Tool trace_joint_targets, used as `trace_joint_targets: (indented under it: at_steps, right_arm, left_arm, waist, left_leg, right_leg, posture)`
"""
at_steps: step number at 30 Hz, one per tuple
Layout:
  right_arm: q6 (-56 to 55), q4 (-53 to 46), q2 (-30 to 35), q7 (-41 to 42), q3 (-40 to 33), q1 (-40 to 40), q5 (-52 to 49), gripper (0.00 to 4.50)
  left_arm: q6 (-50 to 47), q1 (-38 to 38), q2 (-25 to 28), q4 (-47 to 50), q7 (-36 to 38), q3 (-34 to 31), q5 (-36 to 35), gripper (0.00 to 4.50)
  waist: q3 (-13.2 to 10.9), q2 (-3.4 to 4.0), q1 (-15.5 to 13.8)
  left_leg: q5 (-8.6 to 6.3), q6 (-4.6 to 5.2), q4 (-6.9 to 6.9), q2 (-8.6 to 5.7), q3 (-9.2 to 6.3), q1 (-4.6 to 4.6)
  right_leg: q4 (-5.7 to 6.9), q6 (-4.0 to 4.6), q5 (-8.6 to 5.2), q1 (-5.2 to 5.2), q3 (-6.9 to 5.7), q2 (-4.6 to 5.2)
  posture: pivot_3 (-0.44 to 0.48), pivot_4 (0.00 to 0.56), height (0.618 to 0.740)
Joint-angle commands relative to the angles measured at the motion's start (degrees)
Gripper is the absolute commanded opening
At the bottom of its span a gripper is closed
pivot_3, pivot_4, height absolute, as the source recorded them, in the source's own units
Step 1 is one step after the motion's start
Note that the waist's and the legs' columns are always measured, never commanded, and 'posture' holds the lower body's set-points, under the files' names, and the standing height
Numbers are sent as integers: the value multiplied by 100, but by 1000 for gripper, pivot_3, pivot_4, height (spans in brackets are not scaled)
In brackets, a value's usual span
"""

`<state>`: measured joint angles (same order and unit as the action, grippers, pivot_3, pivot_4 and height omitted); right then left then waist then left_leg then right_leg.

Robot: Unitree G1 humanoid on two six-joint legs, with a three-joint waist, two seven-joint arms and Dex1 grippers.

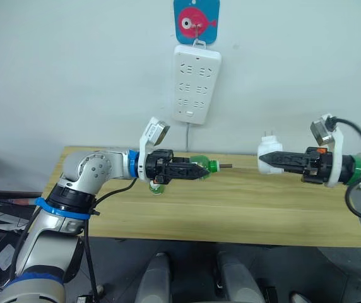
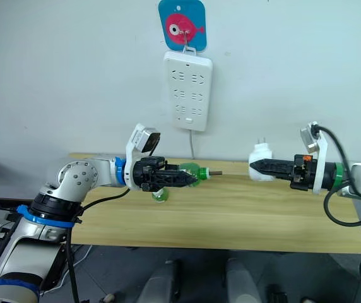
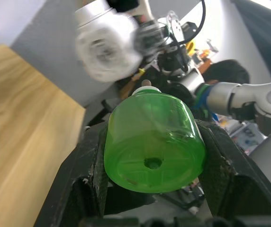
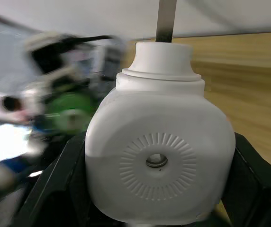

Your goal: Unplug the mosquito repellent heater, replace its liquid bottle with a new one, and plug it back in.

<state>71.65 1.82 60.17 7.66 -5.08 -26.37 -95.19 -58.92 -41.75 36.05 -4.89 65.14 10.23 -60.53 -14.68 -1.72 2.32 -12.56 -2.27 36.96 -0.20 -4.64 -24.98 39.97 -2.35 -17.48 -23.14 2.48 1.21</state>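
My right gripper (image 1: 264, 160) is shut on the mosquito repellent heater (image 1: 270, 149), a small white unit held above the table's right side with its prongs up. In the right wrist view the heater (image 4: 159, 161) sits between the fingers, its round vented face toward the camera. My left gripper (image 1: 201, 170) is shut on a green liquid bottle (image 1: 204, 164), held level above the table's middle. Its thin wick points at the heater across a small gap. The bottle's base (image 3: 153, 142) faces the left wrist camera.
A long white power strip (image 1: 196, 82) hangs on the wall from a blue fish hook (image 1: 196, 19). A second small green object (image 1: 157, 187) lies on the wooden table (image 1: 262, 214) under my left gripper. The table's front edge is near.
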Motion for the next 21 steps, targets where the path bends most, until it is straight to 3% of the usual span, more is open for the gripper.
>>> trace_joint_targets:
  at_steps: [1, 4, 8, 14, 21]
  right_arm:
    - [-452, 60, 77, 105, 509, 235, 2001, 3117]
    - [-1131, 248, 216, 698, 1187, 501, 3676, 3117]
    - [-1423, 875, 44, 1133, 1496, 570, 4854, 3117]
    - [-1592, 1725, -288, 1743, 1615, 337, 6010, 3117]
    - [-1536, 2483, -693, 2194, 1360, 40, 6654, 3117]
  left_arm:
    - [-89, 17, -111, 226, 6, -286, 60, 2238]
    - [-104, 62, -179, 360, 5, -332, 169, 2238]
    - [-45, 126, -268, 389, -79, -416, 337, 2238]
    - [-125, 196, -304, 512, -33, -481, 422, 2238]
    - [-131, 197, -320, 528, -14, -494, 498, 2238]
  waist:
    - [0, 1, -37]
    - [-2, 2, -61]
    - [-3, 3, -53]
    - [-3, 3, -45]
    - [-10, 7, -61]
  left_leg:
    - [0, 0, -1, -1, 1, 0]
    - [0, 0, -2, -4, 4, -2]
    - [0, 0, -1, -6, 8, -1]
    - [0, 0, -2, 0, 9, 4]
    - [0, -1, -2, -4, 9, 3]
  right_leg:
    - [0, 0, 0, -2, 2, 0]
    - [-3, -1, 0, -5, 3, 3]
    - [-1, -1, 0, -5, 8, 7]
    - [3, -1, 0, -5, 9, 2]
    - [1, 0, 0, -3, 8, 7]
  posture:
    - [35, 258, 740]
    - [47, 262, 740]
    - [53, 266, 740]
    - [55, 268, 740]
    - [62, 278, 740]
